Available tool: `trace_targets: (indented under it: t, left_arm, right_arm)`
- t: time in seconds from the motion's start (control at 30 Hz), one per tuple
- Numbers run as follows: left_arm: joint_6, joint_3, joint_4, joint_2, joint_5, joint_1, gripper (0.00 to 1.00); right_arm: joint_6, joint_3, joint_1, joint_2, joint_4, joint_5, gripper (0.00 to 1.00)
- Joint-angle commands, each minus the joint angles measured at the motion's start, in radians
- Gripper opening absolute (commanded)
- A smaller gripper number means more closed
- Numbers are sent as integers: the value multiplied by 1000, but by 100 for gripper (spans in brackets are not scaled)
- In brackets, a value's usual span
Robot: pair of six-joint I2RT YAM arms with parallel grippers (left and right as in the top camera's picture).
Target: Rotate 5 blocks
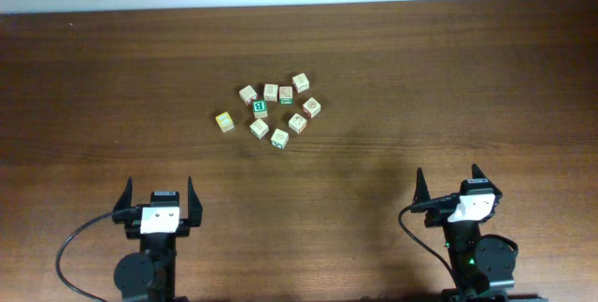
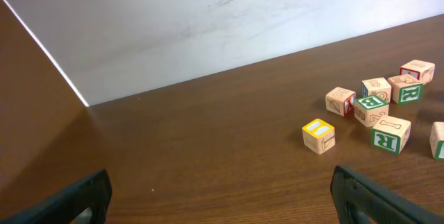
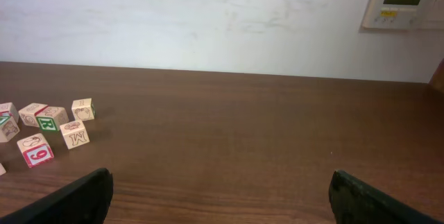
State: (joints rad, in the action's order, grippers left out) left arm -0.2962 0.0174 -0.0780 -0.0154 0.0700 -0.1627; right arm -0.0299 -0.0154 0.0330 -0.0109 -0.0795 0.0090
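Item: blocks, small pale wooden cubes w/ printed faces; loose cluster, some touching, some just apart.
Location: on table, mid-depth, a bit left of the midline betw. the arms; well apart from both.
Not counted: yellow cube, set slightly off at cluster's left edge; dark green cube, inside cluster.
Red block: white "9" on red face, seen at near side of cluster in right wrist view.
Left gripper: fingers spread wide, nothing held; parked at near table edge.
Right gripper: fingers spread wide, nothing held; parked at near edge, opp. side.
Bearing fr. left: cluster is found ahead and to the right; yellow cube is met first.
Bearing fr. right: cluster is found ahead and far to the left; most of it is caught at the frame edge.
Nearer arm: left, judged fr. overhead.
Long axis: n/a, cubes; grip can be taken across any pair of opposite faces.
Task status: judged not yet begun; no block is touched.
Next move (est.): a reach fwd and inward is needed before any turn; neighbours sit close, so finger clearance is judged tight.
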Motion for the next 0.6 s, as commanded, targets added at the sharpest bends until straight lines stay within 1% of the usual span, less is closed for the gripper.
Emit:
trace_targets:
  t: [0.0,0.5,0.53,0.57]
  left_arm:
    - [-12,-9,2,10,-7,6,99]
    - [-13,-9,2,10,-8,6,99]
    - [-12,-9,-2,10,-42,5,99]
    - [-12,-9,-2,10,-46,5,99]
  right_arm:
    - [-3,10,-7,7,0,0,98]
    - [-3,10,-7,7,0,1,99]
    - [-3,10,-7,7,0,2,99]
    - [-3,10,-7,7,0,1,99]
